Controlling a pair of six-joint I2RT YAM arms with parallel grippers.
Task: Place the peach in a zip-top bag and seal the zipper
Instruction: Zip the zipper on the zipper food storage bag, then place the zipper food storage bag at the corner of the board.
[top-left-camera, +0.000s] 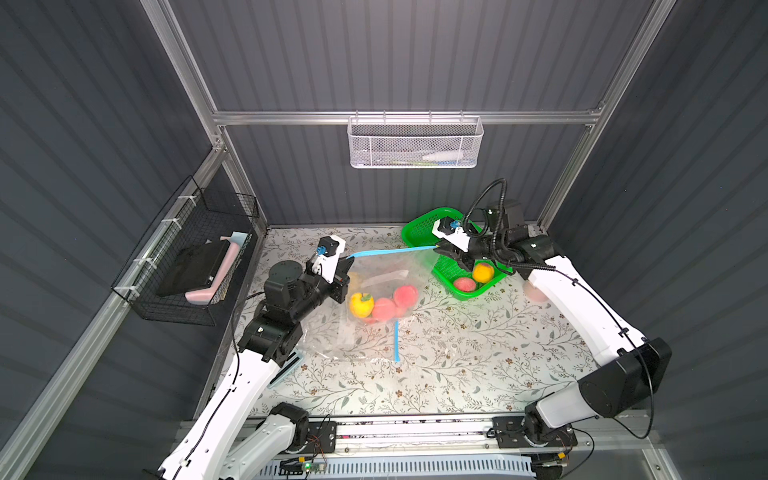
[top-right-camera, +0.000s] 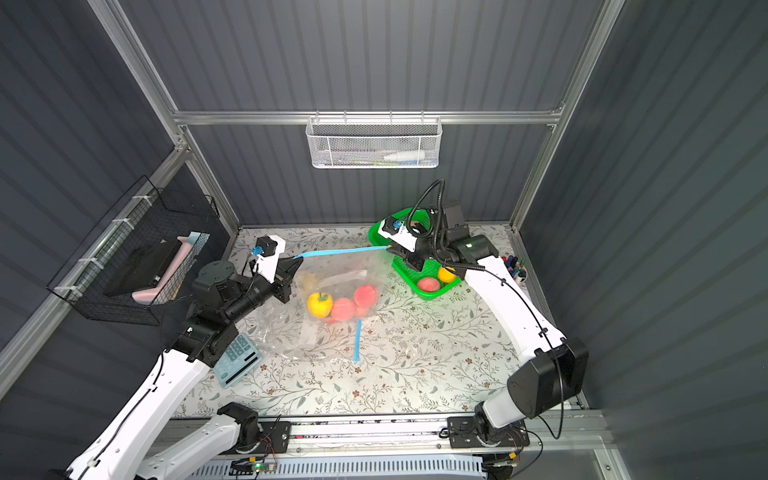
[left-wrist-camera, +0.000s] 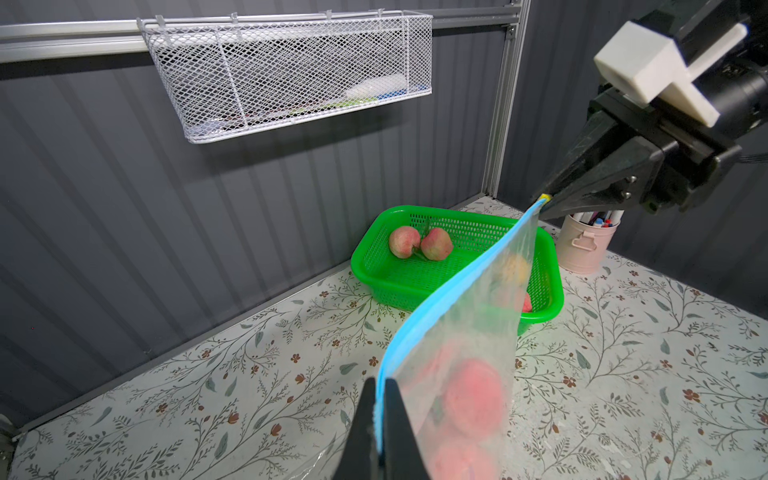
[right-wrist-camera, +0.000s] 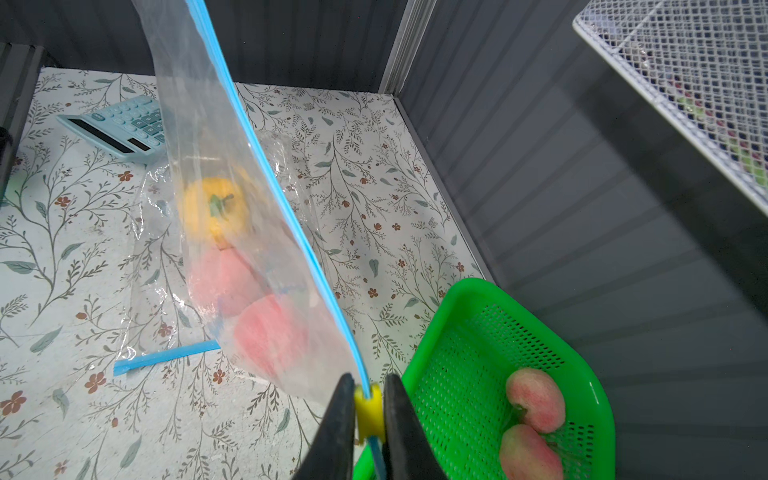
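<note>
A clear zip-top bag (top-left-camera: 390, 278) (top-right-camera: 340, 278) hangs off the table between my two grippers, its blue zipper strip (top-left-camera: 390, 252) (top-right-camera: 345, 251) stretched taut. Inside lie pink peaches (top-left-camera: 384, 309) (top-right-camera: 344, 309) (right-wrist-camera: 270, 332) and a yellow fruit (top-left-camera: 361, 304). My left gripper (top-left-camera: 351, 259) (left-wrist-camera: 379, 399) is shut on the left end of the zipper strip. At the other end, my right gripper (top-left-camera: 436, 248) (right-wrist-camera: 369, 399) is shut on the yellow slider (right-wrist-camera: 369, 409), just over the green basket's near rim.
The green basket (top-left-camera: 424, 226) (left-wrist-camera: 361, 266) at the back right holds more peaches (top-left-camera: 464, 284) (left-wrist-camera: 436, 244). A second clear bag with a blue strip (top-left-camera: 397, 340) lies flat below the hanging one. A calculator (top-right-camera: 237, 359) sits front left, a pink pen cup (left-wrist-camera: 584, 245) far right.
</note>
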